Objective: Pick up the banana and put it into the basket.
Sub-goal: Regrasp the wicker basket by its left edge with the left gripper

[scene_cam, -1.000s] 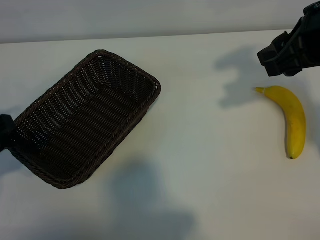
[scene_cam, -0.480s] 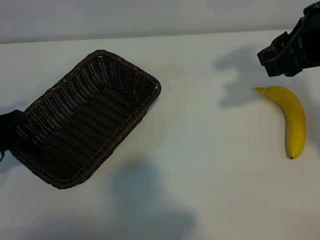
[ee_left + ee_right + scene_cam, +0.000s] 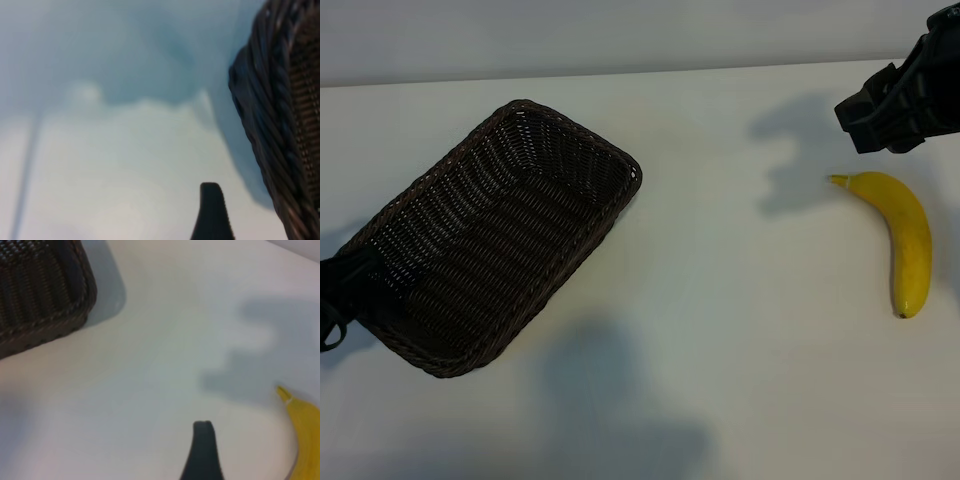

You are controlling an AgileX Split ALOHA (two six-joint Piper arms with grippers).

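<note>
your left end effector [image 3: 340, 300] sits at the basket [image 3: 500, 235]'s near-left corner, fingers spread wide, holding nothing; whether it touches the rim you cannot tell. your right end effector [image 3: 895, 105] hangs spread and empty just beyond the banana [image 3: 908, 235]'s stem. the banana lies smooth, curved and yellow on the plain white counter [image 3: 740, 330], well apart from the dark woven wicker basket.

Dark-brown woven wicker on the basket [image 3: 500, 235]; bright yellow with a pale stem tip on the banana [image 3: 908, 240]; plain white across the worktop [image 3: 720, 330]; black fingers [image 3: 202, 452].
</note>
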